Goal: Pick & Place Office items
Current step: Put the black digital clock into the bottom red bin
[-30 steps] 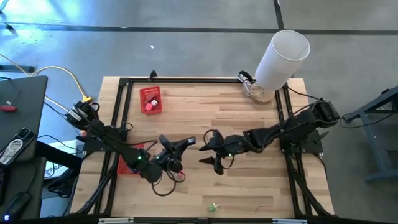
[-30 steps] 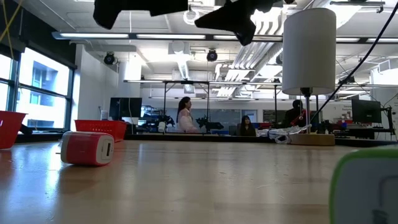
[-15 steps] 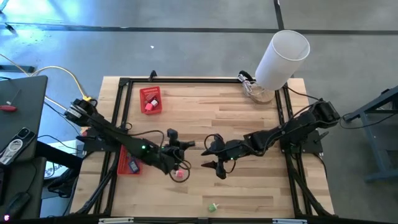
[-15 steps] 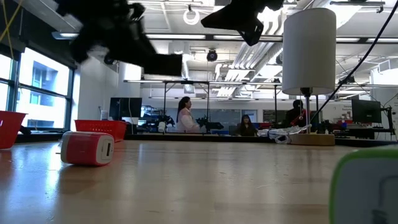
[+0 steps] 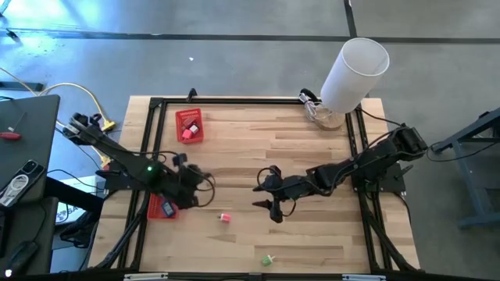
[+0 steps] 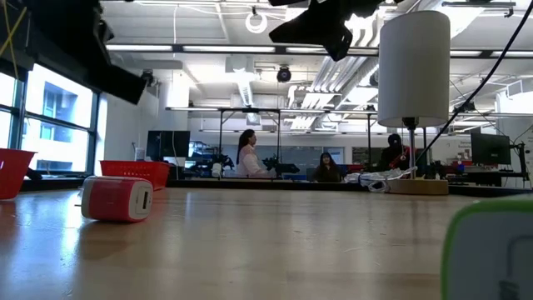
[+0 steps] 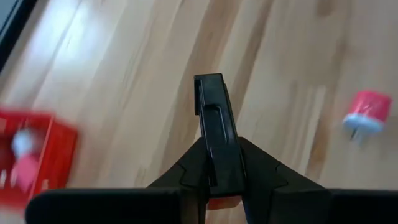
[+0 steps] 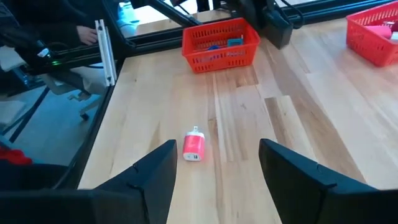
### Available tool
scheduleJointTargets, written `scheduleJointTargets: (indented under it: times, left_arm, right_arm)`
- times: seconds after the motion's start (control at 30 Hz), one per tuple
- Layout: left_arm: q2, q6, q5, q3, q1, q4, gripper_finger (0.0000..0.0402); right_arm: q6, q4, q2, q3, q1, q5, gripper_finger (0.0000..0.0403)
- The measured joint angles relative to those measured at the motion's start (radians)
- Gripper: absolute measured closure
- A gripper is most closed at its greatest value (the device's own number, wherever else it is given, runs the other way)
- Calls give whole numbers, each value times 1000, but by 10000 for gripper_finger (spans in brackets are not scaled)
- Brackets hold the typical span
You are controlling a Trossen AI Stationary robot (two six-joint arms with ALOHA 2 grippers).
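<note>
At the counter's (image 5: 312, 156) left edge, the left tool (image 5: 194, 190) hangs beside the near red basket (image 5: 162, 208), its fingers (image 7: 217, 134) pressed together with nothing between them. A red-and-white office item (image 5: 225, 218) lies on bare wood between the two tools, and a green one (image 5: 268, 258) sits near the front edge. Right of centre, the right tool (image 5: 266, 197) hovers with its fingers (image 8: 298, 171) spread wide and empty.

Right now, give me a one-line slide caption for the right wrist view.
Right end effector open above the table, a red-and-white item lying ahead of it, red mesh basket beyond.
</note>
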Motion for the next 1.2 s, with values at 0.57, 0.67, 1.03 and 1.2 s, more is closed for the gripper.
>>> scheduleJointTargets:
  times: [0.57,0.67,1.03,1.2]
  left_arm:
    - [128,-673,405,46,-71,-528,348]
    - [153,-724,455,49,-103,-528,348]
    - [258,-786,529,50,-225,-501,346]
    - [319,-710,558,50,-225,-469,346]
  right_arm:
    - [-23,4,-1,0,-13,-8,188]
    - [-26,3,-1,0,-13,-8,188]
    - [-26,5,-1,0,-13,-8,188]
    - [-18,6,-1,1,-12,-8,188]
